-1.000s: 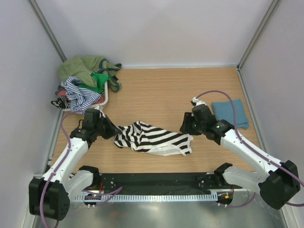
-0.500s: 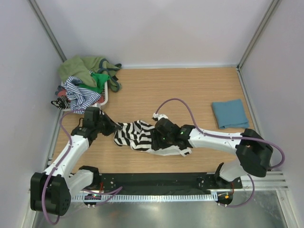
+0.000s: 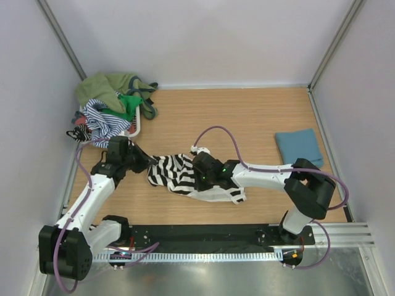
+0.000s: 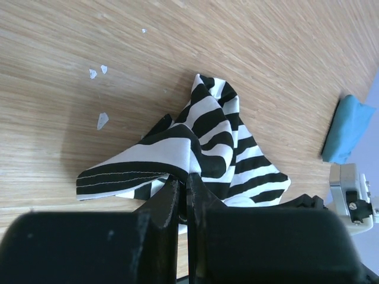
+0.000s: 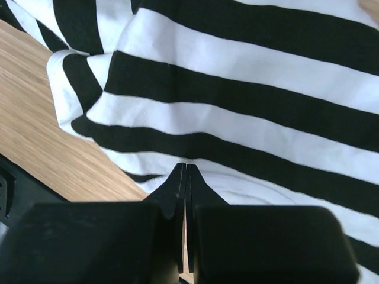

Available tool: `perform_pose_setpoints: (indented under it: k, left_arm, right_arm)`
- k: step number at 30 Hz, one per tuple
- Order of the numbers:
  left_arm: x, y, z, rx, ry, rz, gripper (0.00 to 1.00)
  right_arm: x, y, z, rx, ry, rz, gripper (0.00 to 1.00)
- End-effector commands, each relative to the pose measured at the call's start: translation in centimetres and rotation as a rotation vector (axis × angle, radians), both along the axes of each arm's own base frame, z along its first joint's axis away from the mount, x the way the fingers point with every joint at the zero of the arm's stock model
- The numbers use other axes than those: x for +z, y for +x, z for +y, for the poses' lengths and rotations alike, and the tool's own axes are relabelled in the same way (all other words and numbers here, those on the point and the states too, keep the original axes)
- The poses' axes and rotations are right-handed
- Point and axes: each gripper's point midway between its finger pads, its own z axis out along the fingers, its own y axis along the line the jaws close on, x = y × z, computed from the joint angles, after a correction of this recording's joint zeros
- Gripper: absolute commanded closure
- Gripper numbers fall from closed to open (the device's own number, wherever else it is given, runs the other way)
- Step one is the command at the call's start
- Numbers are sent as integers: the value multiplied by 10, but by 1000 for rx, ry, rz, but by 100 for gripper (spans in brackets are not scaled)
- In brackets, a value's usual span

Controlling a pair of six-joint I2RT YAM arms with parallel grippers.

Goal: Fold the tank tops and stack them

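The black-and-white striped tank top (image 3: 174, 174) lies crumpled on the wooden table in the near middle. My left gripper (image 3: 148, 165) is shut on its left edge, and the cloth (image 4: 207, 127) fans out from the tips (image 4: 185, 177). My right gripper (image 3: 199, 177) reaches across to the top's middle. Its jaws (image 5: 185, 168) are shut, with the striped cloth (image 5: 237, 89) lying beneath the tips. The teal-blue tank top (image 3: 299, 147) lies folded at the right, apart from both grippers, and shows again as a teal-blue bundle (image 4: 346, 130) in the left wrist view.
A heap of other tank tops (image 3: 111, 105), olive, green and thin navy-striped, fills the back left corner over a white basket (image 3: 137, 129). Grey walls close in the table on three sides. The right arm (image 3: 265, 179) stretches low across the near table.
The right arm swung from beside the teal top leftward onto the striped top, and its jaws closed over the cloth. The left gripper kept its hold and pulled slightly toward the back.
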Motion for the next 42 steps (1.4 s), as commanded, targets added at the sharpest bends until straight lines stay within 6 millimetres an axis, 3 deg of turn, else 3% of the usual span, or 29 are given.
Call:
perform_pose_setpoints:
  k: [1,2,3,4,6,7,10,11,12,13,14,18,23,24,26,27,28,34,37,40,41,42]
  left_arm:
    - [37,12,1,1,-1,-104,100]
    - [41,11,2,1,3,-115,100]
    - [49,5,4,1,6,-132,100]
    - [57,5,6,-3,19,-156,100]
    - [66,-2,14,20,55,-161,100]
    - [74,-5,18,32,66,-180,100]
    - [83,-12,21,38,70,-206,100]
    - [84,-13,18,34,58,-206,100]
    - [84,-14,17,29,51,-206,100]
    - [84,-13,14,17,38,-201,100]
    - [82,-12,13,16,36,-192,100]
    - [75,-9,8,-6,20,-164,100]
    - [80,-9,11,3,33,-181,100]
    - [83,-8,11,5,35,-190,100]
    - [84,-8,12,7,42,-191,100]
    - [84,-8,13,7,45,-190,100]
    - [83,-7,12,6,46,-189,100]
    - [70,-4,15,21,63,-149,100]
    - [66,-1,16,25,69,-137,100]
    - [65,1,15,19,68,-133,100]
    - [63,2,14,18,68,-128,100]
    - [63,2,14,17,69,-127,100]
  right_arm:
    - [49,14,1,-34,67,-121,99]
    - [56,12,-9,-46,45,-128,99]
    - [81,15,-17,-66,75,-172,99]
    - [92,16,-24,-82,75,-192,99]
    - [108,20,-50,-134,35,-216,99]
    - [120,32,-68,-185,39,-230,99]
    - [123,48,-111,-263,22,-219,99]
    - [127,49,-103,-231,72,-227,99]
    - [128,36,-87,-153,131,-185,80]
    - [127,34,-80,-132,150,-175,68]
    - [124,21,-59,-60,179,-164,47]
    - [111,12,-24,-3,146,-181,32]
    - [99,6,24,53,161,-172,30]
    - [82,0,33,71,124,-153,31]
    - [84,3,52,82,128,-173,31]
    - [66,1,59,92,87,-160,32]
    - [70,4,70,92,90,-174,32]
    - [37,7,103,110,0,-212,32]
    - [22,11,110,105,-27,-218,33]
    - [13,19,110,73,-51,-243,45]
    - [7,21,107,67,-71,-243,63]
    - [7,23,106,60,-81,-251,72]
